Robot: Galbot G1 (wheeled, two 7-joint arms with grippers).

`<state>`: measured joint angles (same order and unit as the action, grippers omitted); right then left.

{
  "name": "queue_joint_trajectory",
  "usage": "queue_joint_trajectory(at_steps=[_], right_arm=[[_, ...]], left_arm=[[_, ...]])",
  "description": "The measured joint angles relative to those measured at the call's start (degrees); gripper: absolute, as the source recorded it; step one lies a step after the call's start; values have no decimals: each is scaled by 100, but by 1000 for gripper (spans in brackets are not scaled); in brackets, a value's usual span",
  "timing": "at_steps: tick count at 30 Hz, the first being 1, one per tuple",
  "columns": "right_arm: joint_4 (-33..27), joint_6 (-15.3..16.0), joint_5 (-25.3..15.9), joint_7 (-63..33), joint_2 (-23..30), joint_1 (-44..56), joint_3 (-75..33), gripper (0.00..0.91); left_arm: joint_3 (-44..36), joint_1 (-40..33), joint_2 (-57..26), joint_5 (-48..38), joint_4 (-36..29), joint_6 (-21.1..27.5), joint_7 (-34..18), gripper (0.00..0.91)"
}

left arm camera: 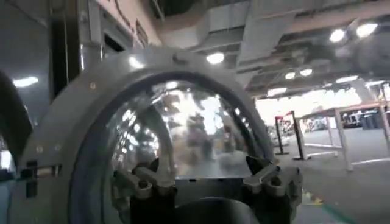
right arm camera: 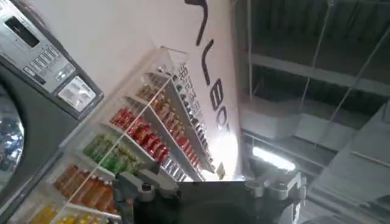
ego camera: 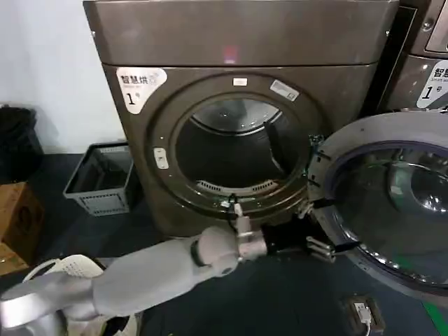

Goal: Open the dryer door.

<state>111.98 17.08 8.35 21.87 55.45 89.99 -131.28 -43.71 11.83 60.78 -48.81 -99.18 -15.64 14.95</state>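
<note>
Head view: the big bronze-grey metal front-loading dryer (ego camera: 245, 133) stands with its round drum opening bare. Its large round porthole door (ego camera: 392, 210), grey inner face around dark tinted glass, is swung wide to the robot's right on its hinge. The left gripper (ego camera: 329, 246) reaches across low, its fingers spread and released, just beside the door's lower inner rim on the hinge side; I cannot tell whether they touch it.

Left wrist view: the same fingers (left arm camera: 143, 182) stand apart with nothing between them. The door's grey inner face and bulging glass rise close ahead, beyond the tips.

Right wrist view: the right gripper (right arm camera: 210, 189) is raised away from the work, fingers apart and empty, facing a shelf of bottled drinks (right arm camera: 134, 146) and a wall.

The door looks rigid and fairly heavy, swinging only on its hinge. Its glass and polished rim are likely slippery, so the grey rim edge farthest from the hinge gives the best purchase. The opening looks essentially done.
</note>
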Motion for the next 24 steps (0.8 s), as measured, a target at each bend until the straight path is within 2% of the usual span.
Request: queue_joint_trajectory(at_steps=[7,20,24], right_arm=[[11,-21,-111,4,-17,2,-105,907],[102,-28,-205,22,-20,-107,-193,907],[145,-15,-204,34,-30,-168,-175,907]], left_arm=[[-122,17,-816,204,-389,57,-15,907],[-195,-173,-2681,422,-1293,562,81,907],[-64,-76,-3269,833,-1420,809,75,907]])
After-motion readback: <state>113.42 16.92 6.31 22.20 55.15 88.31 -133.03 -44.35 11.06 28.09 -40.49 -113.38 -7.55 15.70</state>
